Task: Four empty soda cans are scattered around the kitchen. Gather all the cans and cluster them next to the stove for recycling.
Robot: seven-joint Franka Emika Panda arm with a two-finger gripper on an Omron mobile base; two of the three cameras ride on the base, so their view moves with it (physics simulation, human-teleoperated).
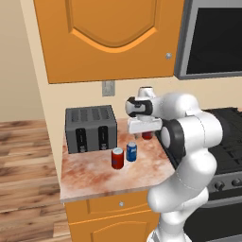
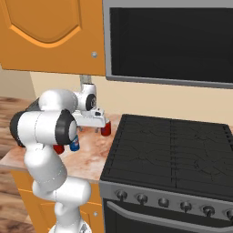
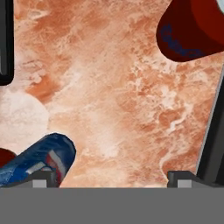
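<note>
Left base view: a marbled reddish-brown countertop [image 1: 90,175] occupies the centre of the frame, carried on orange base cabinets [image 1: 111,220] with a drawer below the edge. An orange wall cabinet [image 1: 111,38] fills the upper middle, and a grey wall outlet [image 1: 108,88] sits on the beige wall beneath it. Wood-plank flooring [image 1: 23,170] runs down the left side. A grey four-slot toaster [image 1: 90,128] stands at the back left of the counter.

A red can [image 1: 117,158] and a blue can [image 1: 131,151] stand upright just beside each other near the counter's middle, right of the toaster. A second red can [image 1: 147,135] is partly hidden under the gripper [image 1: 142,126] near the counter's right edge.

Right base view: the stove [image 2: 168,154] takes the lower right, its black cooktop abutting the counter, with a row of knobs [image 2: 164,202] along the steel front. A black-fronted microwave [image 2: 168,41] hangs at the upper right. The same red can stands at the counter's back, just left of the stove.

Hand view: marbled counter surface lies between the two finger tips [image 3: 41,178], which stand at opposite lower corners, wide apart with nothing between them. The blue can shows at lower left, a red can at upper right.
</note>
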